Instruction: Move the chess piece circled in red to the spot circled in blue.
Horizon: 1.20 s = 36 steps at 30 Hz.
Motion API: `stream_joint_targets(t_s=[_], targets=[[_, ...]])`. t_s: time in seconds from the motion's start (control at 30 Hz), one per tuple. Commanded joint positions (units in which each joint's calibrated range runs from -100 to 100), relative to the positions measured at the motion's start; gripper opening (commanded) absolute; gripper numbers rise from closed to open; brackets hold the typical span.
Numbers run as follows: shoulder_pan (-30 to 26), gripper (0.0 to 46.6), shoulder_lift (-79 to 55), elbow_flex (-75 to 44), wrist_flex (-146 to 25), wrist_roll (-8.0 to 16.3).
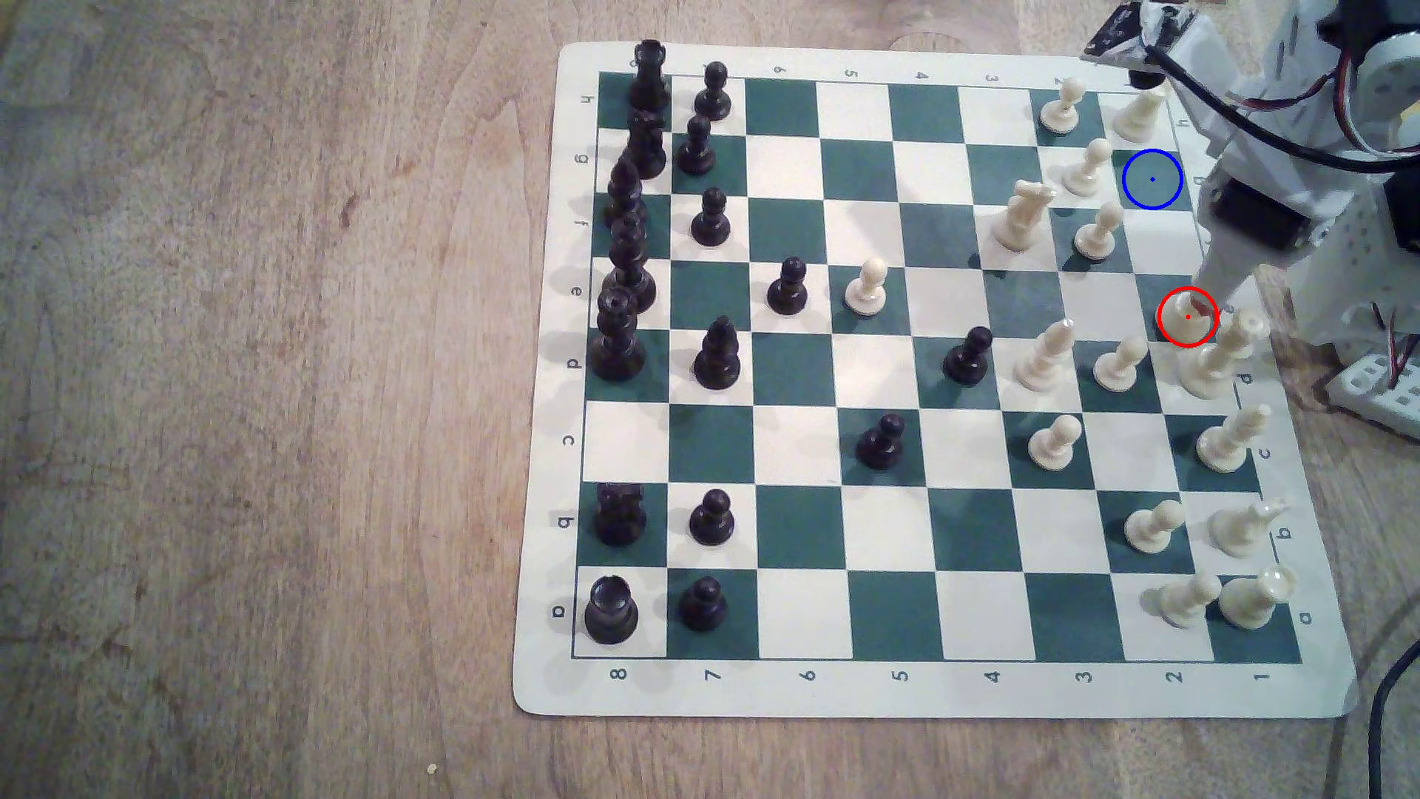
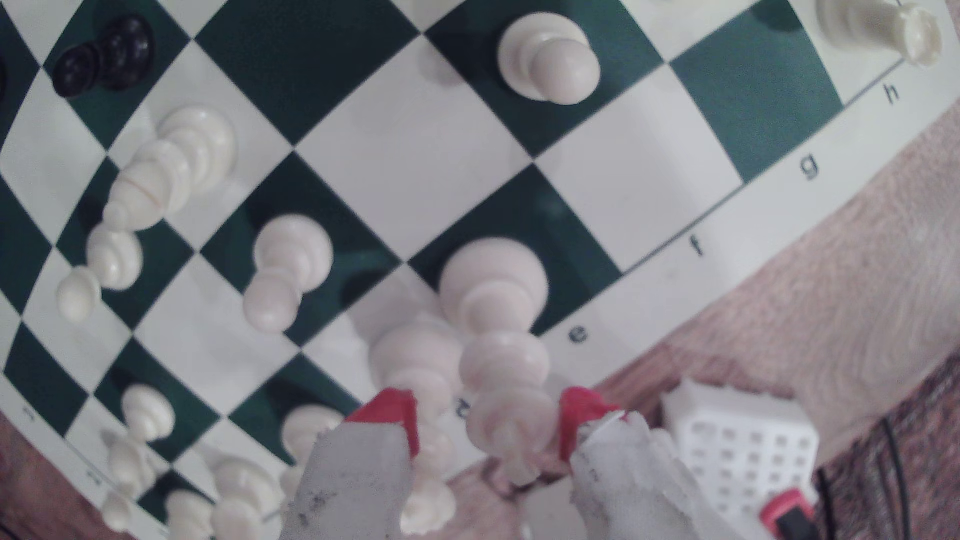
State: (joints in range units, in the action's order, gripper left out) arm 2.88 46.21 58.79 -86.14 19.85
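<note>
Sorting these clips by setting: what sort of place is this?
Probably a home or hobby workbench: a roll-up chess mat lies on a worn wooden tabletop, with a white breadboard and loose wires beside the small arm's tool.

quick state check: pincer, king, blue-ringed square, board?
pincer: open, red-tipped fingers either side of the king's top, not clamped
king: upright on its green e-row edge square
blue-ringed square: vacant
chessboard mat: flat on the wooden table
</note>
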Motion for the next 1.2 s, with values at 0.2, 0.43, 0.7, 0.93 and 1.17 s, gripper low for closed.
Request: stream_joint_targets(t_s=[0.2,0.43,0.7,0.93,1.17], targets=[[-0.3,0.3,0.3,-0.3,0.1,0.2],[0.3,0.2,3.2,-2.8,-1.0,-0.1],[1.1,0.2,7.2,-17.7,-9.8,-0.5],[11.0,0.2,11.3,-21.6,-9.9,-4.4],[18.8,0.2,11.2,-21.9,-10.1,-7.7]])
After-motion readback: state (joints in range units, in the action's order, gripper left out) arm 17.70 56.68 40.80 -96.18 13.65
